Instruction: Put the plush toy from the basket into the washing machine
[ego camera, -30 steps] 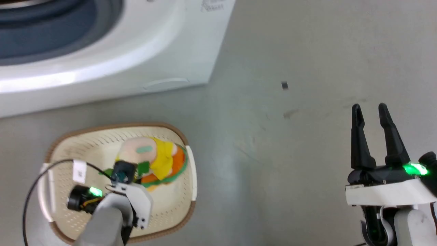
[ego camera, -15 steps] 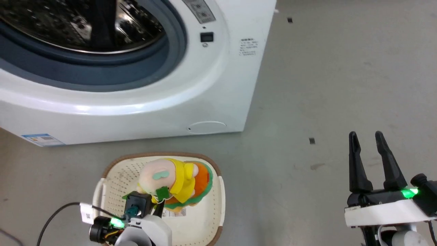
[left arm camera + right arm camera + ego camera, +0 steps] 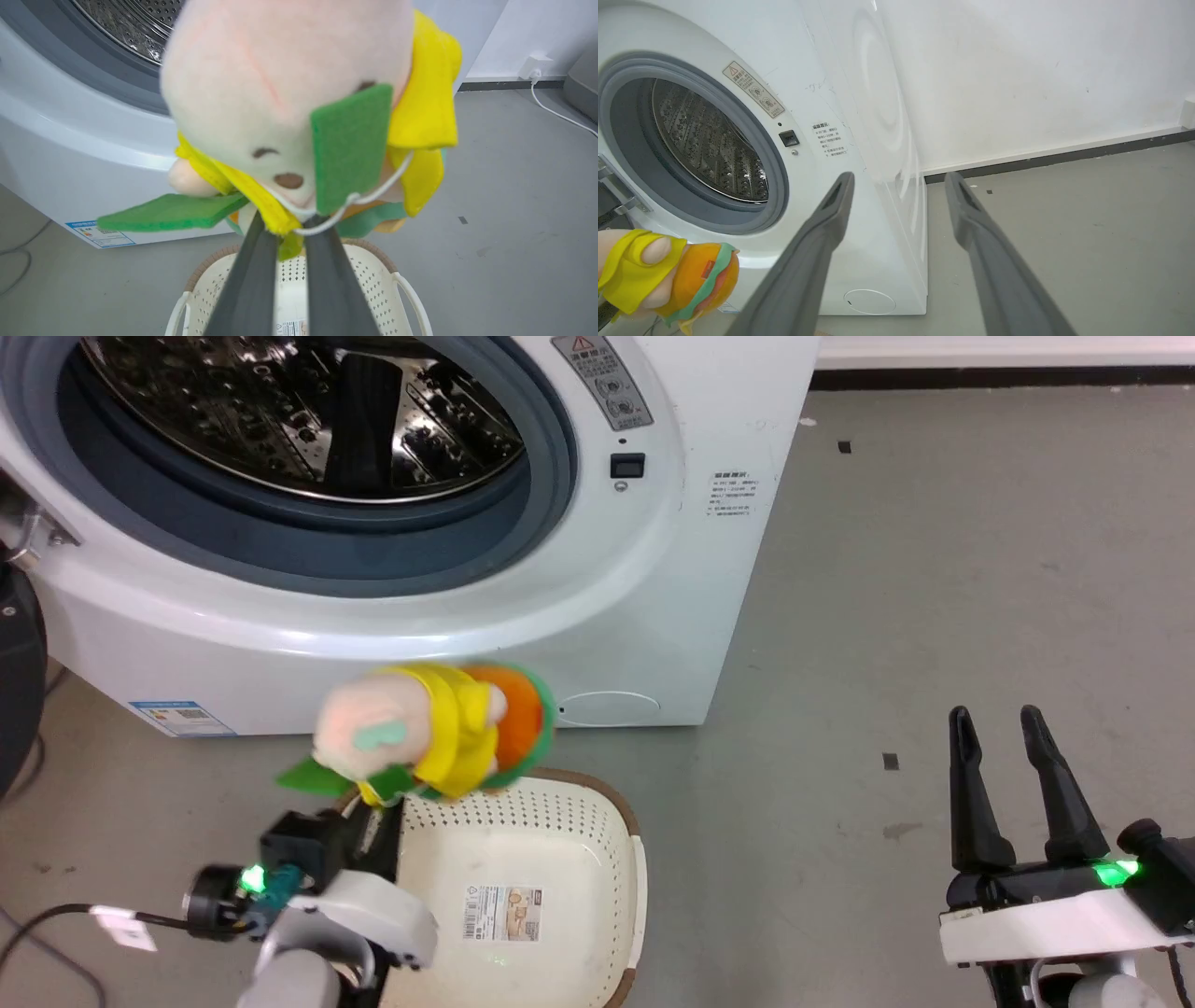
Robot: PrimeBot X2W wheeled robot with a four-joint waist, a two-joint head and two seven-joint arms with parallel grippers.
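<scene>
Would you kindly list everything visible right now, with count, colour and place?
plush toy: one, pink, yellow, orange, green; held up before the washing machine.
basket: one, cream with brown rim; on the grey floor before the washing machine.
label sticker: one, pale; on the basket's bottom.
washing machine: one, white with grey ring; drum opening uncovered.
left gripper: one, dark fingers; shut on the plush toy.
right gripper: one, dark fingers; open, holding nothing.

The round mouth of the washing machine [image 3: 653, 616] stands open at the far left, the way into the steel drum [image 3: 280, 420] unblocked, with the hinge bracket [image 3: 33, 537] at its left edge. Just nearer, the plush toy [image 3: 420, 728], pinched in the left gripper [image 3: 285, 228], hangs above the far rim of the basket [image 3: 579, 807]; open floor [image 3: 934, 569] lies to the right.
</scene>
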